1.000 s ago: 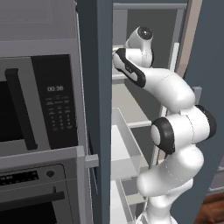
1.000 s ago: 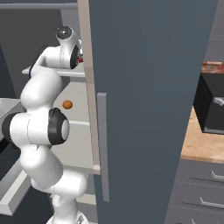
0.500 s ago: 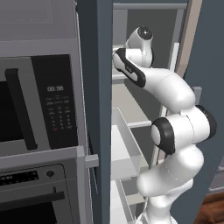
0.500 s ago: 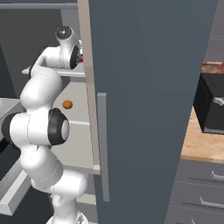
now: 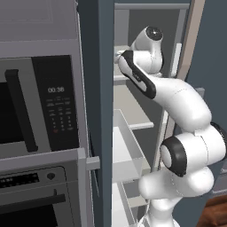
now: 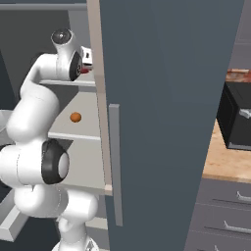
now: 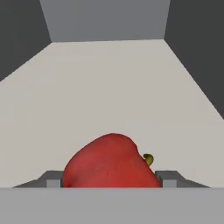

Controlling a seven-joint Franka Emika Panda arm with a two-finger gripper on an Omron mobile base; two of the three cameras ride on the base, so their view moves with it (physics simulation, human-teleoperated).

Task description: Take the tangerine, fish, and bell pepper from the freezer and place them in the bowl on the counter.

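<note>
Bell pepper [image 7: 109,162] sits clamped between your gripper [image 7: 108,178] fingertips on a freezer [image 6: 166,98] shelf; tangerine [image 6: 75,117] waits below. You've bowled nothing yet, seemingly.

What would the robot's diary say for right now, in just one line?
stage: picking in freezer | gripper: shut on bell pepper on upper shelf | tangerine: on shelf below | bowl: not reached yet

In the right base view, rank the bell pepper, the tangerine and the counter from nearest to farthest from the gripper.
1. bell pepper: at the gripper, between its fingertips, on the upper freezer shelf.
2. tangerine: one shelf lower, just below the hand.
3. counter: far right, beyond the closed fridge door.
</note>
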